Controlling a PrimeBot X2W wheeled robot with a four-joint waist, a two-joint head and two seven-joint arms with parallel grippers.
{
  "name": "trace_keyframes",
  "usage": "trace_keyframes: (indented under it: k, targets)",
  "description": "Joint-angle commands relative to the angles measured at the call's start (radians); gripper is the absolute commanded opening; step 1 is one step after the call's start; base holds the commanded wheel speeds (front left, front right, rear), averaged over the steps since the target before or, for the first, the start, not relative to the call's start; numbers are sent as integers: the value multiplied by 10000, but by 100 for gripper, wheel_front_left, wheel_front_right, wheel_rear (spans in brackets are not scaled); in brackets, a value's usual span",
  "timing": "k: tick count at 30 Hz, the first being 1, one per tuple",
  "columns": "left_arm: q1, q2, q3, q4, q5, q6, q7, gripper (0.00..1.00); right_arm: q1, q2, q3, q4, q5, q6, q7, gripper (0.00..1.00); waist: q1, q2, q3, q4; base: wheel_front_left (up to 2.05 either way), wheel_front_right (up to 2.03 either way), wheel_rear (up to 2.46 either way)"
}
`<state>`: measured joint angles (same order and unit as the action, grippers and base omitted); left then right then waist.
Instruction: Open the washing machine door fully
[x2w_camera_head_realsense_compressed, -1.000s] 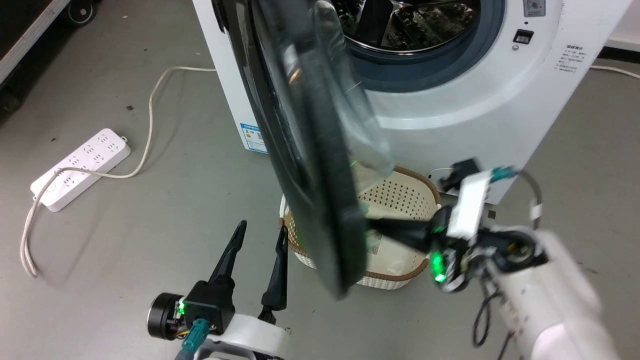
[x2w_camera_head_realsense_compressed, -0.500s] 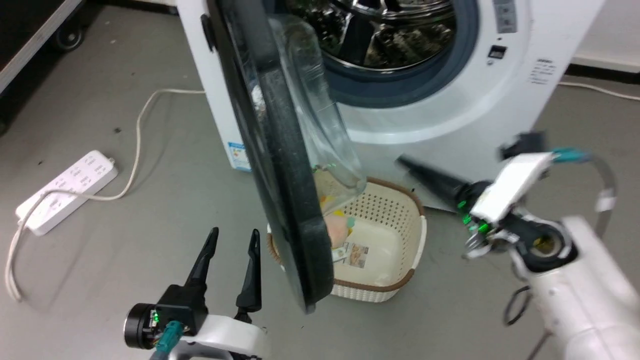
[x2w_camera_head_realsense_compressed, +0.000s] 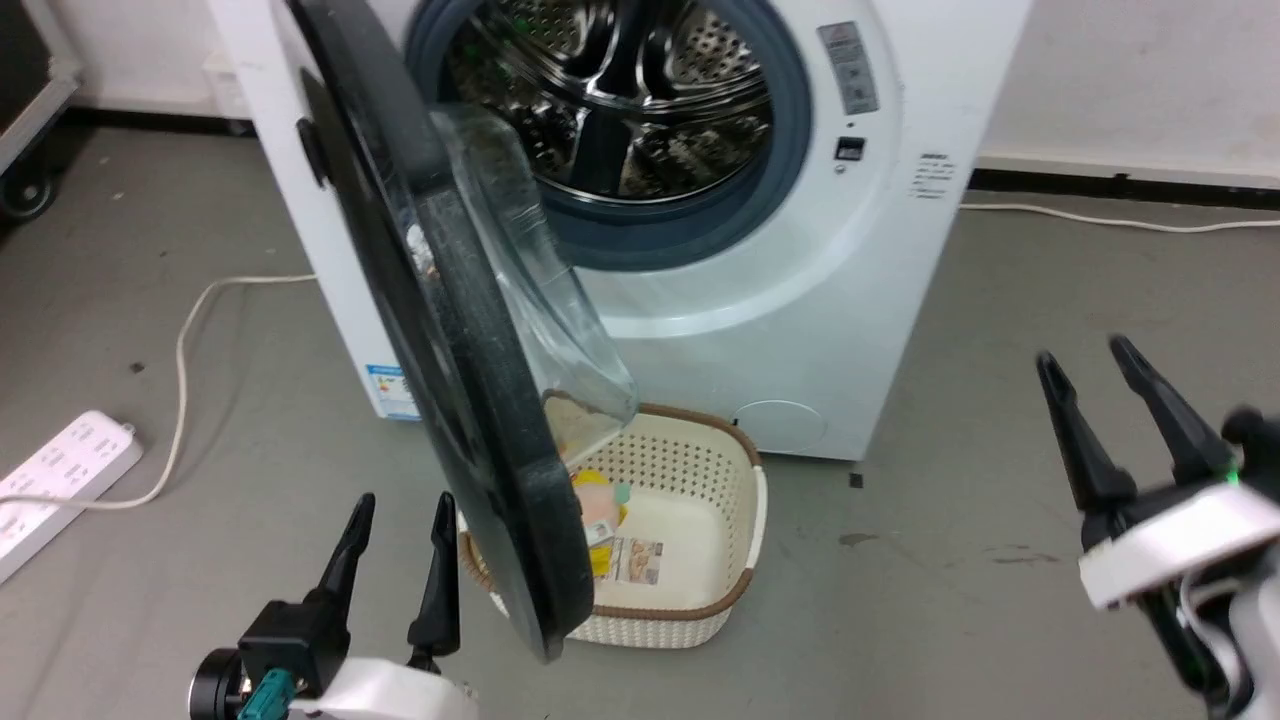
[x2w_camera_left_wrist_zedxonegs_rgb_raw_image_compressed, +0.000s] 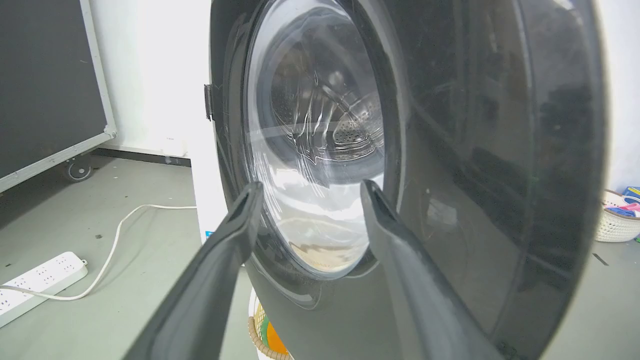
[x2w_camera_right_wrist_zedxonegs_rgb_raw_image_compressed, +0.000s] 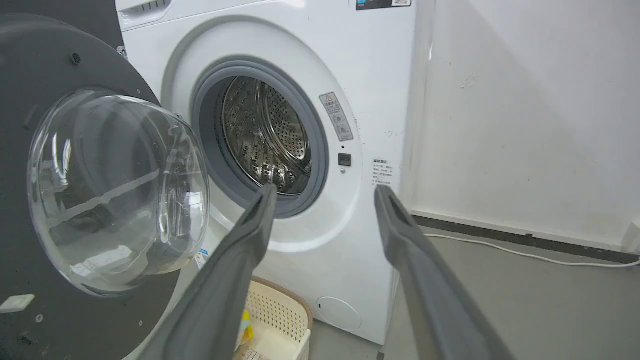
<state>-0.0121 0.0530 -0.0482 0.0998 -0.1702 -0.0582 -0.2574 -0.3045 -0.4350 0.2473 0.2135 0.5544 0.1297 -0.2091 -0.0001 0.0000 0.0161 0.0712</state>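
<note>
The washing machine (x2w_camera_head_realsense_compressed: 880, 250) is a white front-loader with a steel drum (x2w_camera_head_realsense_compressed: 620, 100) ringed by a grey seal. Its round glossy black door (x2w_camera_head_realsense_compressed: 450, 380) stands swung out on its left hinge, edge-on to the head view, its clear glass bowl (x2w_camera_head_realsense_compressed: 530, 290) bulging toward the drum. In the right wrist view the door (x2w_camera_right_wrist_zedxonegs_rgb_raw_image_compressed: 30, 310) and the bowl (x2w_camera_right_wrist_zedxonegs_rgb_raw_image_compressed: 115, 185) are at the left, beside the drum (x2w_camera_right_wrist_zedxonegs_rgb_raw_image_compressed: 265, 140). My left gripper (x2w_camera_head_realsense_compressed: 400, 510) is open, low beside the door's outer face (x2w_camera_left_wrist_zedxonegs_rgb_raw_image_compressed: 500, 150). My right gripper (x2w_camera_head_realsense_compressed: 1085, 360) is open, off to the right, clear of the door.
A cream perforated basket (x2w_camera_head_realsense_compressed: 700, 600) with small items sits on the floor under the door's lower edge. A white power strip (x2w_camera_head_realsense_compressed: 60, 480) and its cord (x2w_camera_head_realsense_compressed: 190, 340) lie at the left. A dark wheeled case (x2w_camera_left_wrist_zedxonegs_rgb_raw_image_compressed: 45, 90) stands at the far left, and another cable (x2w_camera_head_realsense_compressed: 1120, 222) runs along the wall.
The head camera has tilted up and pulled back, showing more of the drum. My right gripper has drawn away from the door's lower edge to the right and now points forward, roughly level.
</note>
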Motion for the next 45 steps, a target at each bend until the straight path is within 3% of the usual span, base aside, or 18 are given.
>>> trace_keyframes:
  k: [1,6,10,16,27,28,29,36,45]
  targets:
    - [178,50,50,18,46,-114,-44,100,456,373,-408,-22,-482,10,-171,100,1,0,-148,-192,0,0,0]
    - [370,34,173,-27,97,-287,-44,100,2215,1941,-2314,-586,-2550,10,-461,100,1,0,-236,-303,0,0,0]
    - [467,10,86,49,98,-375,-44,100,3443,2963,-3015,-1128,-3801,10,-516,100,1,0,-255,-291,0,0,0]
    - [556,-10,-102,202,174,-454,-44,100,4237,3492,-2807,-2166,-4810,10,-523,100,1,0,-256,-284,0,0,0]
    - [507,-22,-60,280,242,-526,-44,100,4442,3773,-2853,-2413,-4710,10,-525,100,1,0,-303,-210,0,0,0]
    - [509,-24,-89,268,239,-539,-44,44,4431,3789,-2864,-2387,-4672,10,-525,100,1,0,-307,-221,0,0,0]
    - [505,-24,-117,248,230,-551,-44,0,4426,3796,-2864,-2375,-4647,10,-526,100,1,0,-310,-227,0,0,0]
    - [422,-26,71,-49,97,-502,-44,0,4375,3823,-2847,-2319,-4556,10,-526,100,1,0,-259,-259,0,0,0]
    - [-813,-27,1619,-2737,-749,224,-44,0,4255,3841,-2946,-2330,-4414,10,-526,100,1,0,-175,-265,0,0,0]
